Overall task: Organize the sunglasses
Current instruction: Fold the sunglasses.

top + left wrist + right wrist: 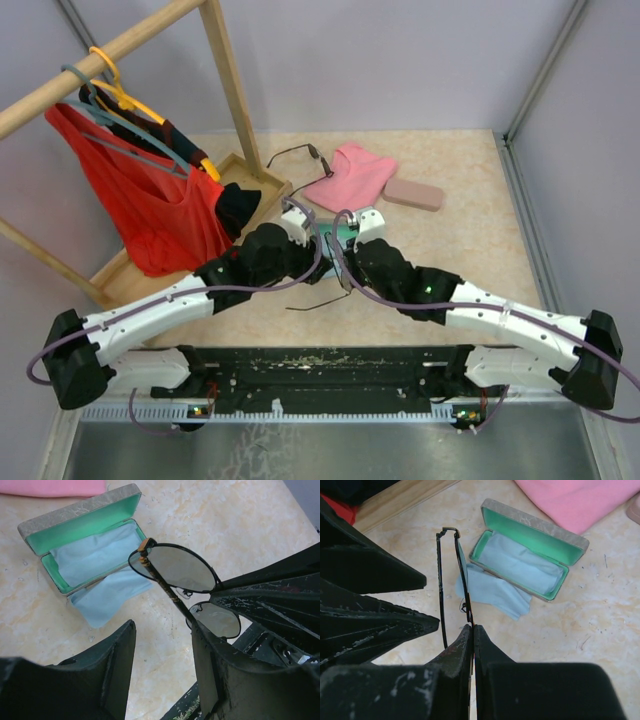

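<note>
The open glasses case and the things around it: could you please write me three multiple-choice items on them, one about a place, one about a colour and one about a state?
1. Where do the light-blue cloths lie?
A. On the pink case.
B. One in the open case, the other on the table at its front edge.
C. Over the wooden rail.

2. What colour is the case's lining?
A. Mint green.
B. Red.
C. Black.

3. How is the right gripper?
A. Wide open with nothing in it.
B. Out of view.
C. Shut on the sunglasses.

Answers:
1 B, one cloth fills the lower half and the other lies outside the edge.
2 A, both halves show green inside.
3 C, its fingers meet on the thin dark frame.
</note>
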